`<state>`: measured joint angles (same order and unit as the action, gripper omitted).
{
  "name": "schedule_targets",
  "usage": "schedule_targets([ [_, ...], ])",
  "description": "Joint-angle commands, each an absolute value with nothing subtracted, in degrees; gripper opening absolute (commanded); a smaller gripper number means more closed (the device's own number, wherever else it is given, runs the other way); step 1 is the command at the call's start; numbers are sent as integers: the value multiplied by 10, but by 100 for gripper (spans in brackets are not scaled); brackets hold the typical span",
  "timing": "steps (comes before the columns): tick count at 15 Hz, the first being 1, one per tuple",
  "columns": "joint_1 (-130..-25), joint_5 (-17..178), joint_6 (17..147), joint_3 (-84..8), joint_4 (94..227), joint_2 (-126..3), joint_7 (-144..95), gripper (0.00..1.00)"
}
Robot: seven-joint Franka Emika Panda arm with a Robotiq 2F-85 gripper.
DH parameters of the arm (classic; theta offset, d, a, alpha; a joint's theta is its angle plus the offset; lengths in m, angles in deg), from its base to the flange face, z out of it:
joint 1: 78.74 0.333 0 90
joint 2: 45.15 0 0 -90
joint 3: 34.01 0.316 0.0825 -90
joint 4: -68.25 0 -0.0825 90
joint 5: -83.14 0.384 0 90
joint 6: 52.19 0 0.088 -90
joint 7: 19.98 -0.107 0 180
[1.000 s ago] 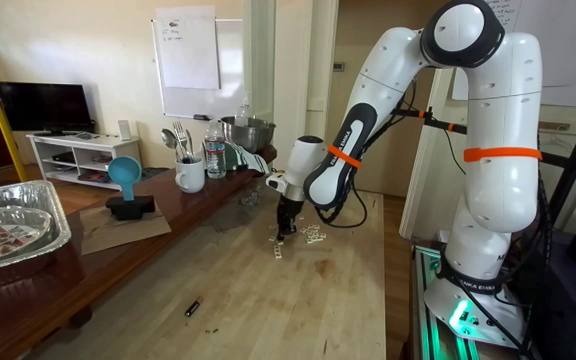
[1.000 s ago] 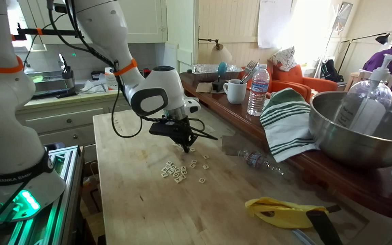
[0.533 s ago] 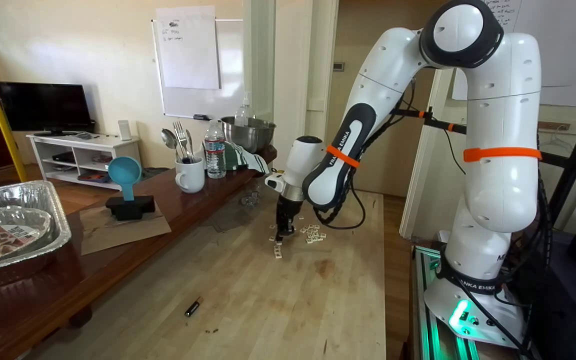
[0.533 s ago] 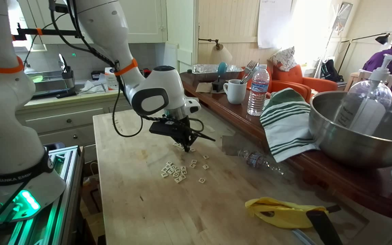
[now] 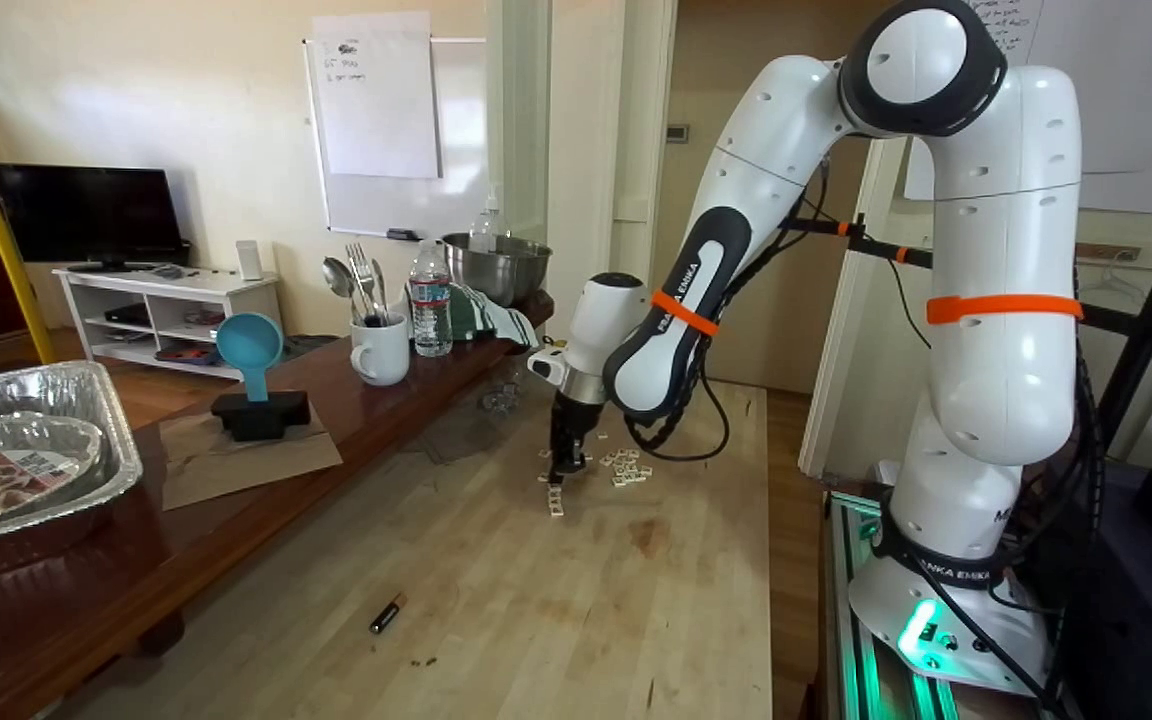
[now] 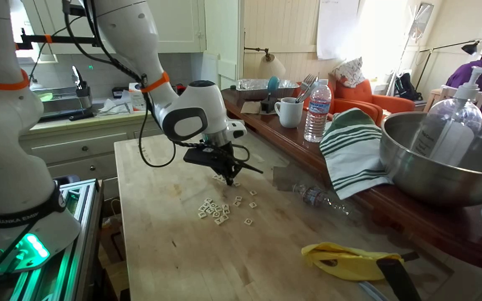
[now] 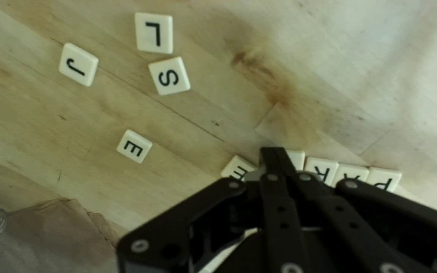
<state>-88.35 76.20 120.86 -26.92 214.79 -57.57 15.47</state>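
Note:
My gripper (image 7: 273, 151) points down at the wooden table with its fingers pressed together, nothing between them. In the wrist view the fingertips cover part of a white letter tile (image 7: 297, 158); its letter is hidden, and I cannot tell whether they touch it. That tile heads a row with an R tile (image 7: 320, 167), an upside-down A-like tile (image 7: 350, 172) and a P tile (image 7: 384, 177). Just left of the fingers lies an E tile (image 7: 236, 165). Farther off are another E tile (image 7: 134, 146), an S tile (image 7: 169, 76), an L tile (image 7: 154, 33) and a J tile (image 7: 78, 64).
A cluster of several tiles (image 6: 214, 209) lies beside the gripper. On the table are a battery (image 5: 388, 613), a clear bottle on its side (image 6: 314, 196) and a yellow pouch (image 6: 349, 263). The raised dark ledge holds a mug (image 5: 380, 352) and a steel bowl (image 6: 442, 159).
The gripper has shifted slightly, staying low over the table. The tile at its tips, apart from the row a second ago, now sits up against the row's end.

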Motion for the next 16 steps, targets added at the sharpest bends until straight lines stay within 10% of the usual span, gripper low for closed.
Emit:
schedule_targets([
  [1,-884,772,1193,-259,2138,-601,142,0],
  [16,-899,830,1192,-232,2150,-566,120,0],
])
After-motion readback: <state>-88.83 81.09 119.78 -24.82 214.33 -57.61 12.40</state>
